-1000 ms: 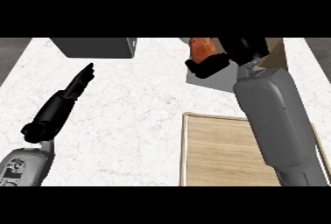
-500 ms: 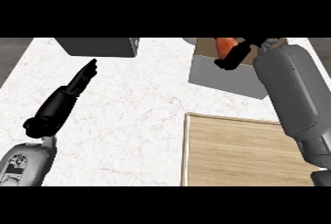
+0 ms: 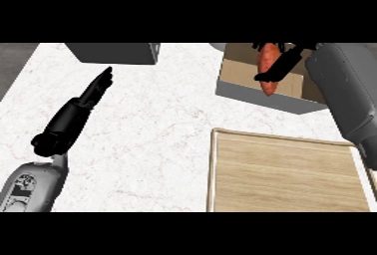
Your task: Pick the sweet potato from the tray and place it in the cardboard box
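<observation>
Fingers of my right hand (image 3: 283, 62) curl round the orange-red sweet potato (image 3: 268, 69), holding it over the open brown cardboard box (image 3: 243, 74) at the white marble counter's (image 3: 147, 139) far right edge. My left hand (image 3: 92, 92) rests straight-fingered near the left edge. Below the box lies the pale wooden tray (image 3: 287, 174).

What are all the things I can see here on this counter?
Sweet potato: one, orange-red, over the cardboard box's opening, in the right hand.
Cardboard box: one, brown inside with grey walls, upper right of the counter.
Tray: one, light wood with a pale rim, lower right, nothing on it.
Grey box: one, dark grey, top edge, left of centre.
Counter: one, white marble.
Left hand: one, black, fingers straight, resting at the left.
Right hand: one, black, curled round the sweet potato, upper right.
Forearms: two, grey, entering from the lower left and the right.
</observation>
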You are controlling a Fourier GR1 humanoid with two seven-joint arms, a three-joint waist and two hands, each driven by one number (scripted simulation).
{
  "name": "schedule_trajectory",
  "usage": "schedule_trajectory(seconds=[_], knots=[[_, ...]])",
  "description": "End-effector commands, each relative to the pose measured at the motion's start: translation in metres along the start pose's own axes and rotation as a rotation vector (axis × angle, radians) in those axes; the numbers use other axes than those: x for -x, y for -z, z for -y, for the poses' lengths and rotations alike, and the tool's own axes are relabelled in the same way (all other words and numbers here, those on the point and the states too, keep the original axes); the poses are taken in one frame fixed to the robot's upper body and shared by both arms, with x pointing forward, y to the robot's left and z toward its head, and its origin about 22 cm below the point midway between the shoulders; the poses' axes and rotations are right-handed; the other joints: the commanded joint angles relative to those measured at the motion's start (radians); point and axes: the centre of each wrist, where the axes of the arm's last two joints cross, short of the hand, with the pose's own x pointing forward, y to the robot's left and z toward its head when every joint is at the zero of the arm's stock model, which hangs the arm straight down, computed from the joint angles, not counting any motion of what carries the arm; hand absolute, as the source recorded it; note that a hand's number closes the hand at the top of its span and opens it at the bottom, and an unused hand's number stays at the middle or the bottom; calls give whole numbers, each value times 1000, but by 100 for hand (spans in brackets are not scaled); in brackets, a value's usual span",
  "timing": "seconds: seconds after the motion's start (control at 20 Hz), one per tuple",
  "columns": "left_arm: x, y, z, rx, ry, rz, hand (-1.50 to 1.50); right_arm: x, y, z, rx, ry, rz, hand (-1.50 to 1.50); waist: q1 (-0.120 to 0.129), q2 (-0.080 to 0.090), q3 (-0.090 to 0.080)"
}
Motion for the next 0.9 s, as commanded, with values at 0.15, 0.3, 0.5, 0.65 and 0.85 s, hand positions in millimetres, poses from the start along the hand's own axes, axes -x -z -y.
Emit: schedule_trajectory(seconds=[0.15,0.3,0.5,0.65,0.85], knots=[[10,-5,0,-5,-14,21,0,30,-7,-7,50,143,212,-150,1,5,3],[15,-12,-1,14,-20,-3,0,12,3,0,228,438,349,-150,3,3,4],[8,-6,0,0,-2,-2,0,37,-3,-7,334,893,367,-150,-2,5,5],[5,-6,-1,9,7,6,0,51,-11,-3,390,1065,307,-150,7,6,4],[-1,7,5,18,5,34,0,76,-29,2,437,1128,226,-150,22,20,4]])
